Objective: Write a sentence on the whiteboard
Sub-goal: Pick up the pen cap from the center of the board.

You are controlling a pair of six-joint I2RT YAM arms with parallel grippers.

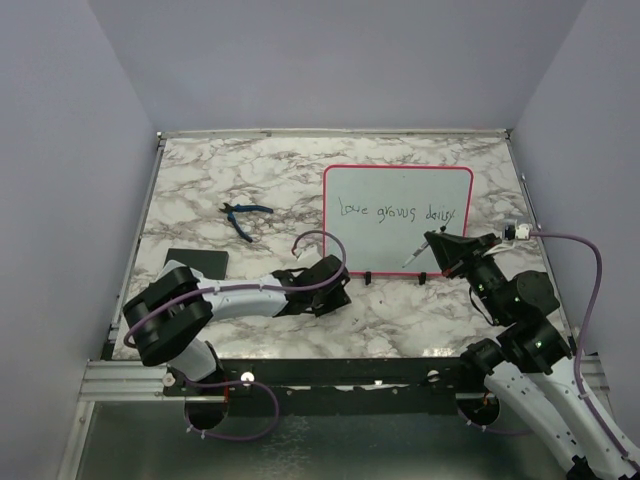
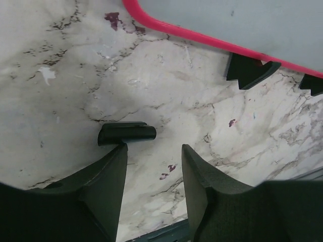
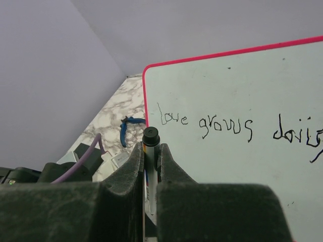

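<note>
Two end effectors are in view, one clamped and one standing apart. The right end effector (image 3: 151, 147) has its fingers pressed together on a marker (image 3: 151, 136), whose round black end sticks up between them. In the overhead view it holds that marker in front of the lower right part of the whiteboard (image 1: 400, 185), tip slanting down towards the board's bottom edge.

The left end effector (image 2: 154, 151) lies low on the table (image 1: 230, 170), its fingers parted with only bare marble between them. A short black cap (image 2: 126, 133) lies on its side just ahead of one fingertip; whether they touch cannot be told. Beyond it run the board's red-pink frame and two small black clips (image 2: 250, 70) on the bottom long edge.

The whiteboard stands upright on the right half of the table, towards the back. Across it runs the sentence (image 1: 400, 212), one line of thin dark handwriting that reads about "love grows daily", the middle word looking nearly like "grovus" and the last word reaching the right edge.

To the board's left lie blue-handled pliers (image 1: 245, 215), and nearer the arms a dark flat pad (image 1: 197, 263).
</note>
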